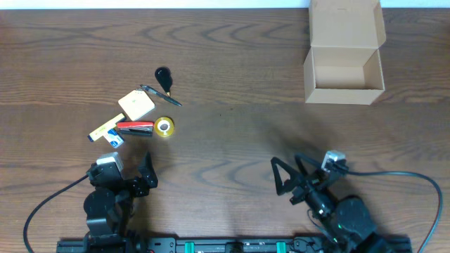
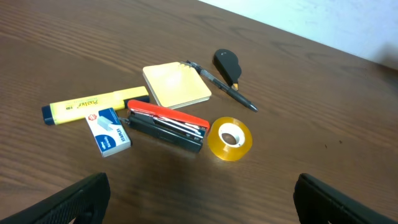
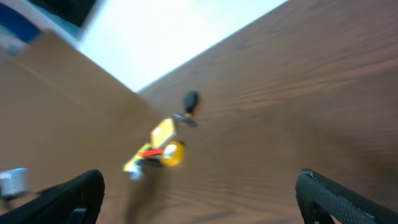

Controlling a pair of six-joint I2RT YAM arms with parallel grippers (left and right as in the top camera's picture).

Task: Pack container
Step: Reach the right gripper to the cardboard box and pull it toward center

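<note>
Container (image 1: 343,95) is found at the far right of the table (image 1: 232,70), lid flap folded back, opening upward, well apart from both arms. Small items are clustered at left-centre, well apart from the container: yellow highlighter (image 2: 93,106), small blue-and-white box (image 2: 109,130) just beside it, red-and-black stapler (image 2: 168,124), yellow tape roll (image 2: 230,138) just beside the stapler's end, pale yellow note pad (image 2: 176,85), dark pen (image 2: 224,87) lying alongside the pad's far edge, and a small black object (image 2: 227,62) near the pen; its kind cannot be told.

Left gripper (image 2: 202,199) is seen with jaws spread wide, nothing between them, positioned near the cluster on its near side. Right gripper (image 3: 202,199) is likewise spread wide and empty, raised over the near right of the table; its wrist view is blurred
</note>
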